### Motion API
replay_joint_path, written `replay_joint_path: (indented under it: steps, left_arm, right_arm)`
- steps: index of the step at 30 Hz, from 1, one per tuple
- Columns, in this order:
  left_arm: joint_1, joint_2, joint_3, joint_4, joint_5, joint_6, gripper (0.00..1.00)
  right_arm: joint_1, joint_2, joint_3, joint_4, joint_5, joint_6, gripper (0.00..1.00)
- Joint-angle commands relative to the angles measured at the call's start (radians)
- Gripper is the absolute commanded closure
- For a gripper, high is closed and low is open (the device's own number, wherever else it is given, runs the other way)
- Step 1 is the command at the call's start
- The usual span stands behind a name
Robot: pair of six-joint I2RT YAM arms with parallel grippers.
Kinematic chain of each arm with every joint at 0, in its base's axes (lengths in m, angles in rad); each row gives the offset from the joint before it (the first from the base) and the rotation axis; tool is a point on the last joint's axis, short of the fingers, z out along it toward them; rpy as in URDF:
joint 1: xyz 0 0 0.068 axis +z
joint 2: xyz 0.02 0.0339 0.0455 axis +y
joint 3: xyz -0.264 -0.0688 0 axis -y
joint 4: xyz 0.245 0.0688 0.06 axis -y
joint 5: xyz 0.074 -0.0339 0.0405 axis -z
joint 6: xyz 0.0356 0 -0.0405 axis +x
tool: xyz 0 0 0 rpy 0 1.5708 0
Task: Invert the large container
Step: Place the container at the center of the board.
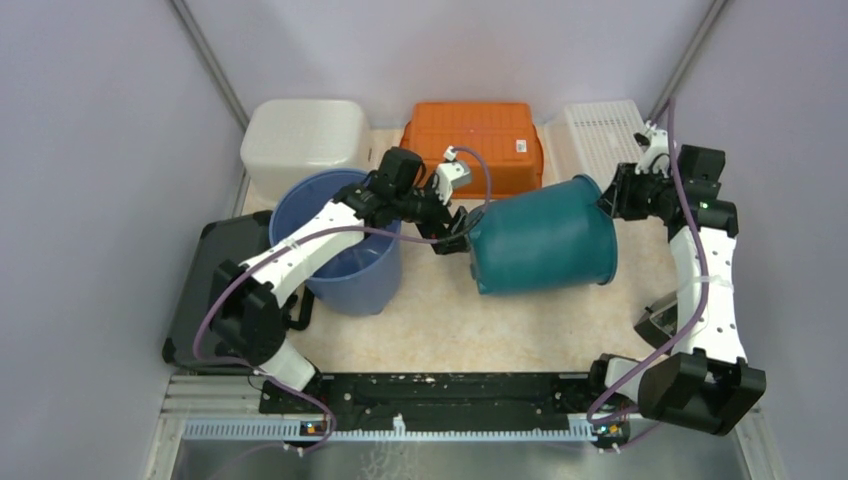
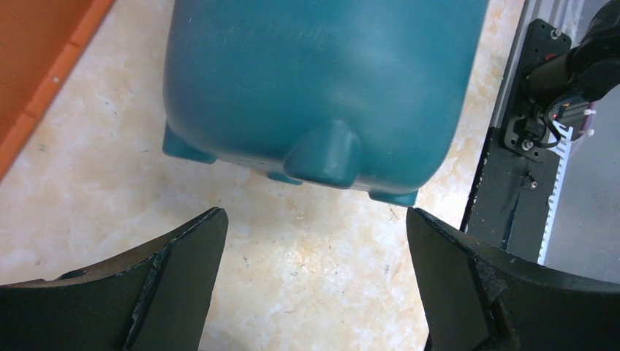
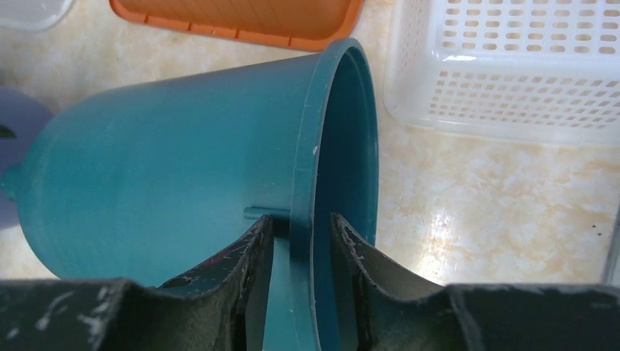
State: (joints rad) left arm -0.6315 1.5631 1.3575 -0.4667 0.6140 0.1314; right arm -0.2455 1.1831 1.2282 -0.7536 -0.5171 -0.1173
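Top external: teal container (image 1: 545, 238) lies tipped beside blue bucket (image 1: 360, 285), orange crate (image 1: 475, 135) behind.

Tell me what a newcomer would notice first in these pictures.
The big teal container lies on its side at the centre of the table, mouth toward the right. The right gripper has its jaws straddling the rim, while the left gripper sits wide open by its footed base, beside an upright blue bucket.
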Motion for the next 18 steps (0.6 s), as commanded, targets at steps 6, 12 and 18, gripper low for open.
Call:
replay_joint_path:
  steps: [6,12,18]
  left_arm:
    - [-0.002,0.073,0.011,0.075,0.062,-0.032,0.05]
    - [-0.003,0.09,0.017,0.073,0.1,-0.038,0.12]
    - [-0.004,0.088,0.024,0.072,0.158,-0.031,0.14]
  right_arm:
    - [-0.008,-0.036,0.041,-0.203,0.018,-0.21,0.67]
    - [-0.006,-0.053,0.039,-0.251,0.044,-0.285,0.72]
    - [-0.007,-0.061,0.031,-0.264,0.058,-0.312,0.74]
